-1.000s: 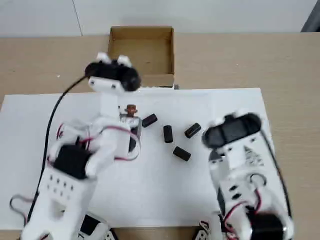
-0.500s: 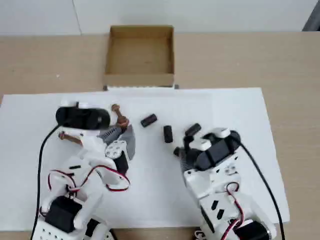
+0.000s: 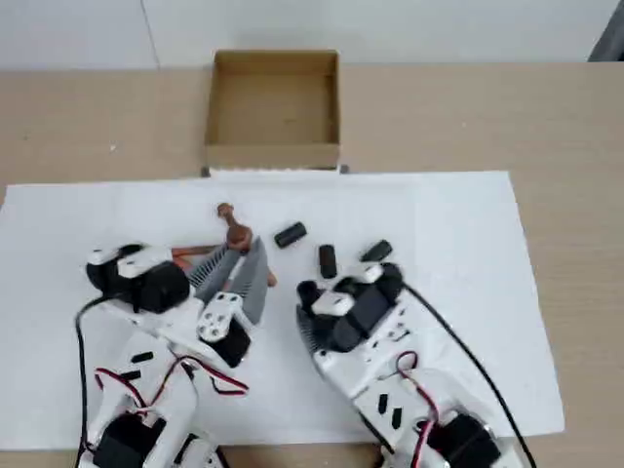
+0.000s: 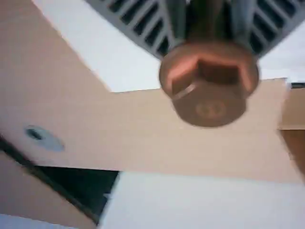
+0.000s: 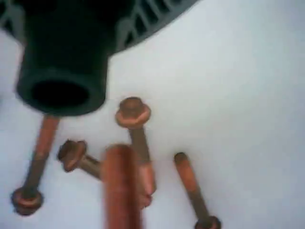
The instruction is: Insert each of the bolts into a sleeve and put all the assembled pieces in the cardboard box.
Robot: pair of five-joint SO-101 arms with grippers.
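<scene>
Bolt point(image 4: 208, 88) (head stamp blurred) in left pincer point(image 4: 208, 21).

No text, number or sign can be read in any view. One candidate only: the bolt point(image 4: 208, 88) held between the jaws of the left gripper point(image 4: 208, 24) carries a small stamped mark on the flat face of its hex head, just beyond the jaw tips. The mark is too blurred to make out.
</scene>
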